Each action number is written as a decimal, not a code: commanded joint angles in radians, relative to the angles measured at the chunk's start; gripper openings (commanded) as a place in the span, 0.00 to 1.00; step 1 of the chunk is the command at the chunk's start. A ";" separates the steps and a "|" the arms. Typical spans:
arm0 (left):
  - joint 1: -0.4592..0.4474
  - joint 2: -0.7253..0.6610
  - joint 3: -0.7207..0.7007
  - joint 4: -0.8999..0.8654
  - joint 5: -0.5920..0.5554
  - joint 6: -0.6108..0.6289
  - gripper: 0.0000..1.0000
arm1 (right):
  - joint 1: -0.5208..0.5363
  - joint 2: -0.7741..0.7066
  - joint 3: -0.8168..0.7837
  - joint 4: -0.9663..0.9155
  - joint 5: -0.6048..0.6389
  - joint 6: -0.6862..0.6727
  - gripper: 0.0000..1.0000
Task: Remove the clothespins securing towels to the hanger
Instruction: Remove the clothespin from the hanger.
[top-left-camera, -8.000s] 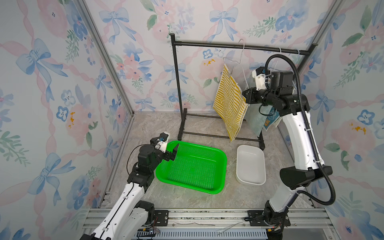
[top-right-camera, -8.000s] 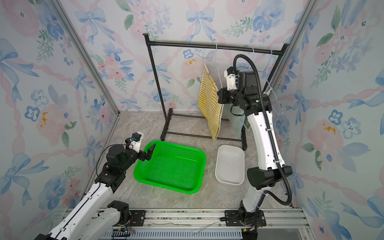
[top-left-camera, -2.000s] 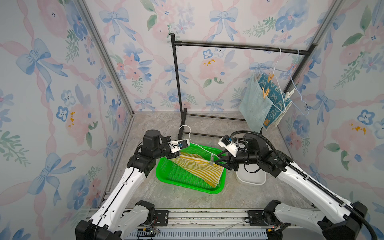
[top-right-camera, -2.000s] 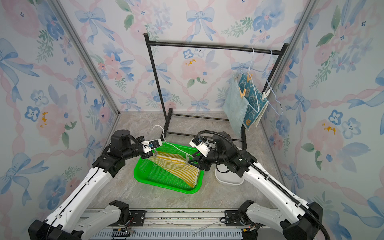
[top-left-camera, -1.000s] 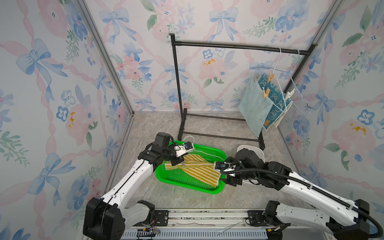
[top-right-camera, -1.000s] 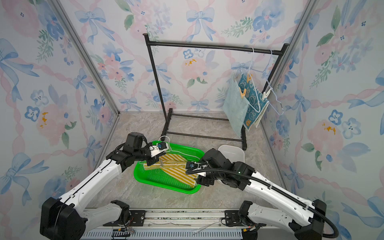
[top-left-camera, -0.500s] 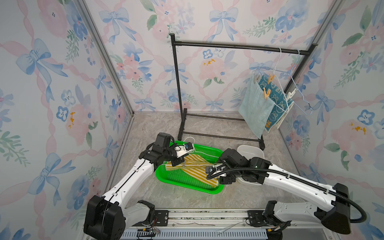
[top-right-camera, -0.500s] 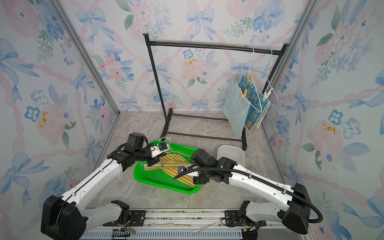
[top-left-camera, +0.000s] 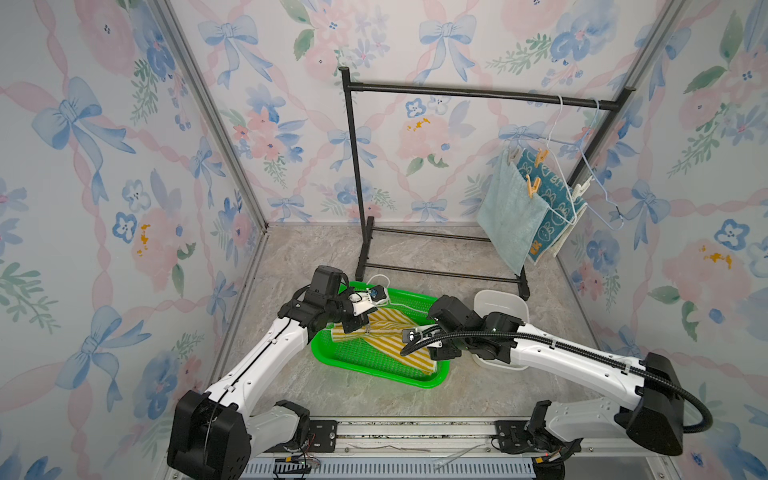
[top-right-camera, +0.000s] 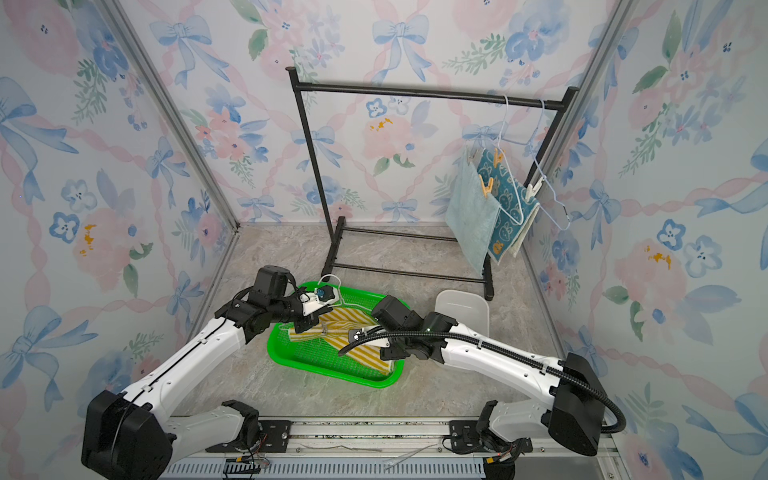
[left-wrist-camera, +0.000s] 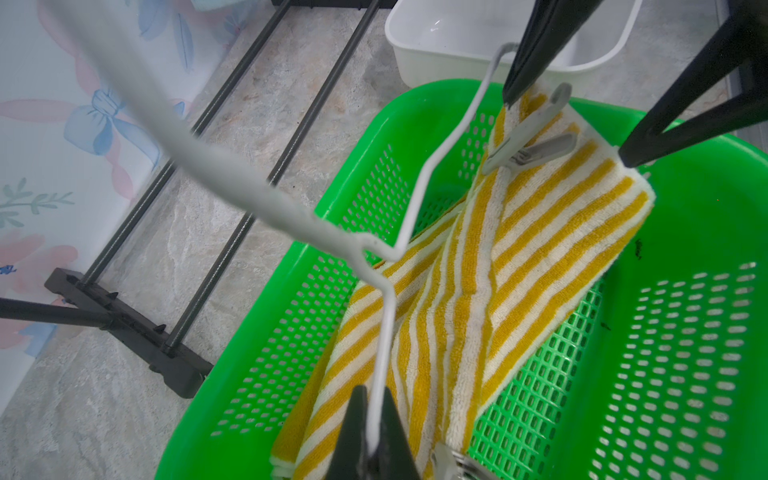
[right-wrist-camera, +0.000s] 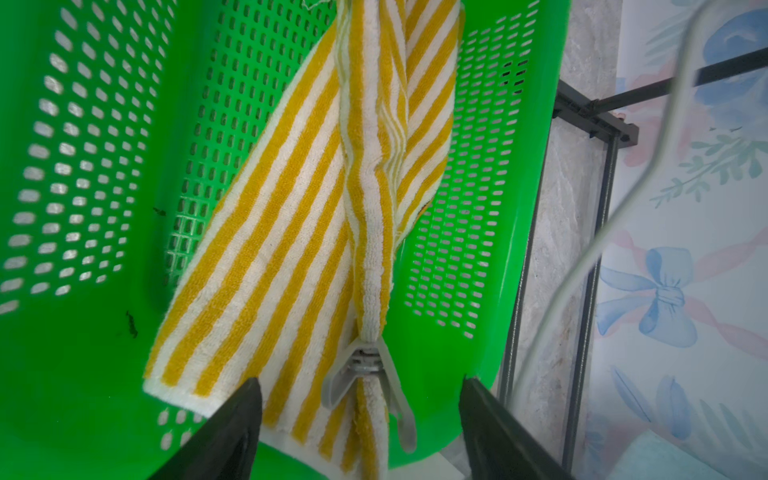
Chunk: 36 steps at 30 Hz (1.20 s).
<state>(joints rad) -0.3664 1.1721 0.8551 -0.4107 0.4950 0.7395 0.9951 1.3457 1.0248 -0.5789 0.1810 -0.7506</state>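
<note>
Your left pincer (left-wrist-camera: 374, 419) is squeezed shut on the thin wire of the white hanger (left-wrist-camera: 386, 316). It holds the hanger over the green basket (top-left-camera: 374, 368), in the lower middle of both top views. The yellow striped towel (top-left-camera: 388, 332) is clipped to that hanger. It droops into the basket and is twisted in the middle.

Your right pincer (right-wrist-camera: 359, 392) is open wide. A grey clothespin (right-wrist-camera: 365, 374) sits right between its two fingers (right-wrist-camera: 241, 407). Both fingers stay apart from it, one on each side. A second grey clothespin (left-wrist-camera: 451, 465) bites the towel just beside your left pincer.

A white tub (top-left-camera: 500, 297) sits on the desk (top-left-camera: 316, 257) just beside the basket, partly behind your right arm.

In the upper right of both top views, the black rack (top-left-camera: 457, 92) carries more hangers. A teal towel (top-left-camera: 509, 216) and a blue bunny towel (top-left-camera: 555, 201) hang there, close together. Tan clothespins (top-left-camera: 532, 187) grip their top edges. A white clothespin (top-left-camera: 580, 190) is on the far side of the bunny towel.
</note>
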 joint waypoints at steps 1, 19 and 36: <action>-0.004 -0.020 -0.014 -0.003 0.027 0.018 0.00 | -0.014 0.030 0.004 0.013 0.008 -0.004 0.72; -0.003 -0.028 -0.017 -0.004 0.020 0.020 0.00 | -0.047 0.042 0.015 -0.027 0.018 0.014 0.32; -0.011 -0.060 -0.014 -0.004 -0.040 0.052 0.00 | -0.036 -0.024 0.072 -0.061 -0.017 0.105 0.07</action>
<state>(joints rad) -0.3676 1.1378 0.8490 -0.4149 0.4774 0.7628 0.9558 1.3682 1.0531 -0.6128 0.1802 -0.6941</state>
